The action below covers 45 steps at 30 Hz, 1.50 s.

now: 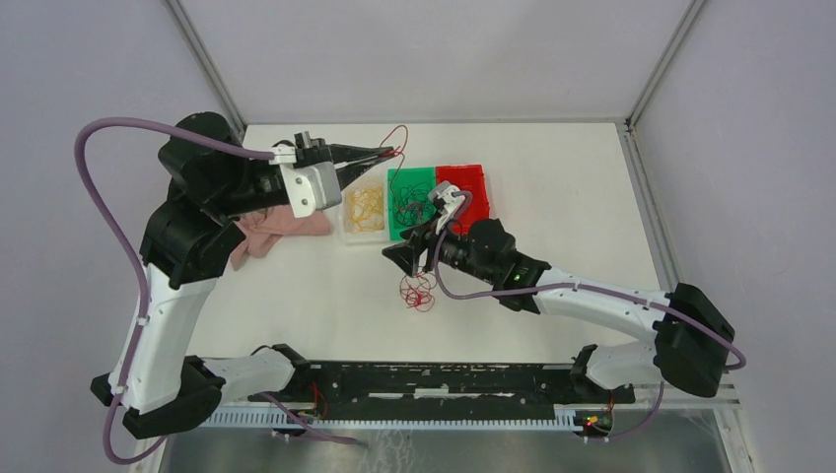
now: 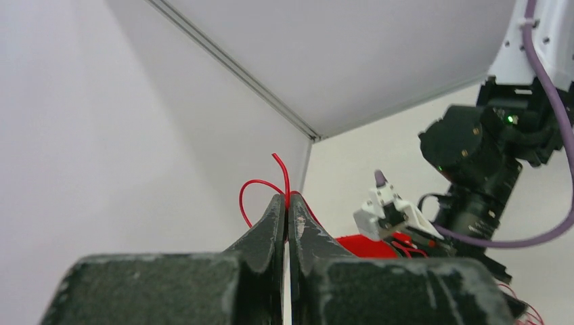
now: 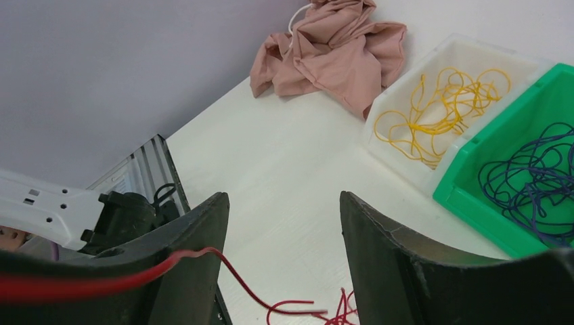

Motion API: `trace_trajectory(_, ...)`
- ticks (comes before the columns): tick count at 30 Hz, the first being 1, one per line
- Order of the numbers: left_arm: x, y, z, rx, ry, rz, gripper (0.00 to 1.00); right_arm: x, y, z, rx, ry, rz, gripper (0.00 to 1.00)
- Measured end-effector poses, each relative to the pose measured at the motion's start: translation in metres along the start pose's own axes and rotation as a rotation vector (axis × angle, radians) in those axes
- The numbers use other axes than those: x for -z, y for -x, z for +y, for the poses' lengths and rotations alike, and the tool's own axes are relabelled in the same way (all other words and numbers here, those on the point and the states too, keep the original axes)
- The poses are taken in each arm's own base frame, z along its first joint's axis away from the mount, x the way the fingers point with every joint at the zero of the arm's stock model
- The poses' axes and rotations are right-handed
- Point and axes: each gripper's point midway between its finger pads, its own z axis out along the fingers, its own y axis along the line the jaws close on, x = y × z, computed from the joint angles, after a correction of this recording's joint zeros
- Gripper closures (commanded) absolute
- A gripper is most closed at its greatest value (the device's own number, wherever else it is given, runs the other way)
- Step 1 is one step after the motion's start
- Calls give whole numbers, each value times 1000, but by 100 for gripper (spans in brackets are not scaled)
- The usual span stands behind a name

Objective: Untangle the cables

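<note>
My left gripper point(image 1: 391, 153) is raised over the far ends of the bins and shut on a thin red cable point(image 1: 397, 133). In the left wrist view its tips point(image 2: 288, 200) pinch the cable, which loops above them point(image 2: 252, 186). A tangle of red cables point(image 1: 417, 292) lies on the table. My right gripper point(image 1: 404, 256) is open just above and behind it. In the right wrist view the jaws point(image 3: 283, 198) stand wide apart; a red strand point(image 3: 233, 277) runs across the left finger down to the tangle point(image 3: 325, 313). Yellow cables point(image 1: 363, 205) and dark cables point(image 1: 414, 204) lie in bins.
A clear bin point(image 1: 347, 233), a green bin point(image 1: 396, 233) and a red bin point(image 1: 471, 179) stand side by side at mid-table. A pink cloth point(image 1: 271, 232) lies left of them, under my left arm. Enclosure walls ring the table.
</note>
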Motion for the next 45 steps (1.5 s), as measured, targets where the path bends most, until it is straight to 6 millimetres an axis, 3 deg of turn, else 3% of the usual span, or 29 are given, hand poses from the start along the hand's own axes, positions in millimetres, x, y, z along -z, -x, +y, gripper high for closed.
trace_trajectory(10,2,47,42,-156,139,-143,97,-12,-32,-14,-52,-37,55,38)
trace_trajectory(26,45,135,118,-602,517,-291,97,20,-121,-70,-152,-235,125,41)
trace_trajectory(36,87,177,176,-811,878,-280,97,28,-148,-85,-207,-289,135,40)
trace_trajectory(42,111,198,192,-914,1028,-260,97,30,-149,-88,-222,-305,123,38)
trace_trajectory(45,127,223,202,-986,1114,-277,97,32,-151,-89,-232,-312,123,33)
